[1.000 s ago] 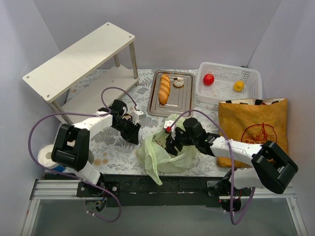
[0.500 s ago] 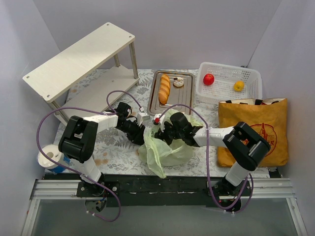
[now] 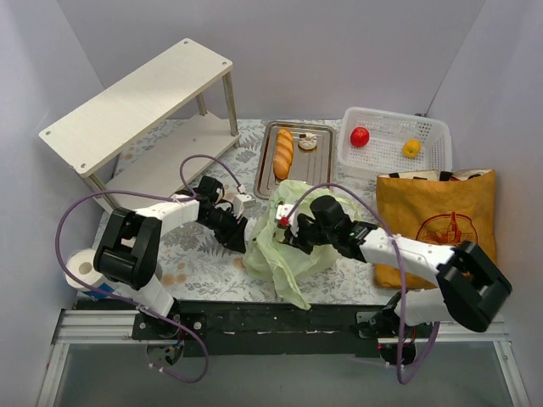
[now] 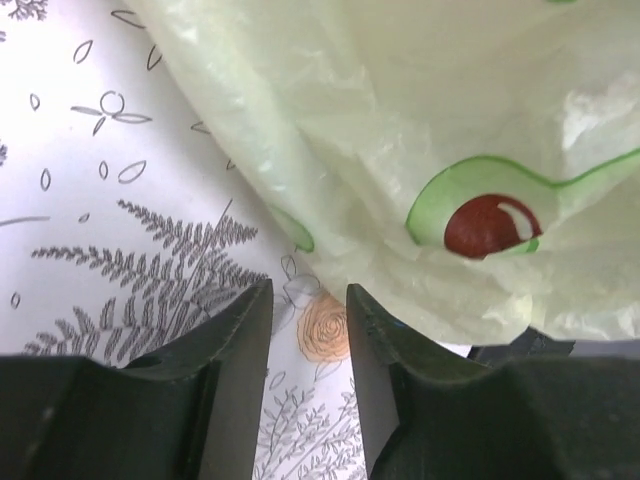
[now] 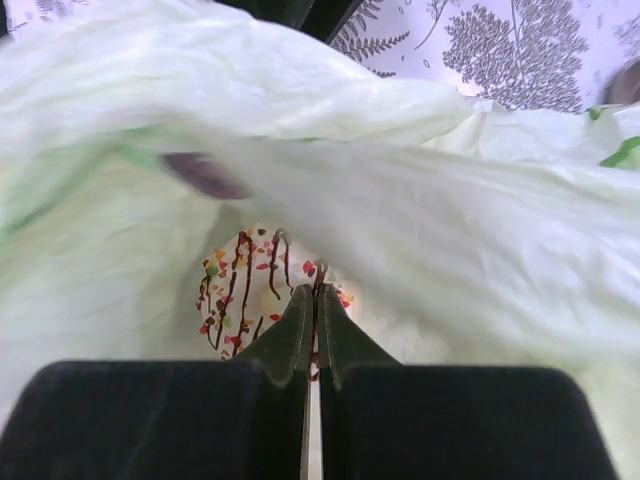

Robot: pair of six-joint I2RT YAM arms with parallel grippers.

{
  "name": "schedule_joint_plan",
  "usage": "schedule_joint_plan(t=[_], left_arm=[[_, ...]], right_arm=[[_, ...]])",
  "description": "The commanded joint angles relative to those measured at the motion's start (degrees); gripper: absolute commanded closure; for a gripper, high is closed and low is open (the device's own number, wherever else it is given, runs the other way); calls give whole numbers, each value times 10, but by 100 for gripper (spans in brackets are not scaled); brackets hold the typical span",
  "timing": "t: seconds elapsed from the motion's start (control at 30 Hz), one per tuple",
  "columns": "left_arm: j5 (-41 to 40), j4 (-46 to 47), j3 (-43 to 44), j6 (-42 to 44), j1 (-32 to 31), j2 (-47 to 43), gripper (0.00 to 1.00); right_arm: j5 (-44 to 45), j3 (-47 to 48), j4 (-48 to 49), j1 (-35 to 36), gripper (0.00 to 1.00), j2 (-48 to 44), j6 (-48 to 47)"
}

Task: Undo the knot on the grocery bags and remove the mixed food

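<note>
The pale green plastic grocery bag (image 3: 293, 246) lies crumpled at the table's front centre, and it fills the upper right of the left wrist view (image 4: 420, 140). My right gripper (image 3: 288, 231) reaches into its mouth. Its jaws (image 5: 316, 292) are shut, and their tips are above a white donut (image 5: 245, 290) with chocolate drizzle and sprinkles inside the bag. My left gripper (image 3: 237, 239) hovers at the bag's left edge. It is open (image 4: 308, 300), with only tablecloth between its fingers. The mustard-orange tote (image 3: 437, 222) stands at the right. A baguette (image 3: 283, 153) and a donut (image 3: 307, 142) lie on the metal tray (image 3: 318, 170).
A white mesh basket (image 3: 437, 136) at the back right holds a red apple (image 3: 360, 136) and an orange (image 3: 411, 148). A pale wooden shelf (image 3: 136, 102) fills the back left. A tape roll (image 3: 83, 268) sits at the front left edge.
My right gripper has closed inside the bag. The bag's film has shifted and spread with it. My left gripper has opened a little wider at the bag's left edge.
</note>
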Motion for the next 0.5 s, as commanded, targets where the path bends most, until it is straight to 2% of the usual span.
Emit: schedule_joint_plan(t=[0.0, 0.13, 0.33, 0.4, 0.43, 0.47], left_arm=[[-18, -49, 14, 38, 10, -56, 63], [-22, -82, 39, 66, 11, -85, 55], [19, -92, 76, 53, 11, -117, 45], [41, -102, 95, 42, 11, -121, 35], [55, -102, 100, 36, 9, -122, 32], [61, -103, 101, 30, 8, -122, 19]], right_arm=[[-10, -5, -130, 0, 99, -109, -95], [0, 7, -235, -1, 99, -170, -137], [-12, -29, -227, 0, 99, -249, -156], [-17, -44, -196, 0, 99, -245, -135], [-26, -62, -180, 2, 95, -240, -131], [-38, -72, -166, 5, 90, -232, -127]])
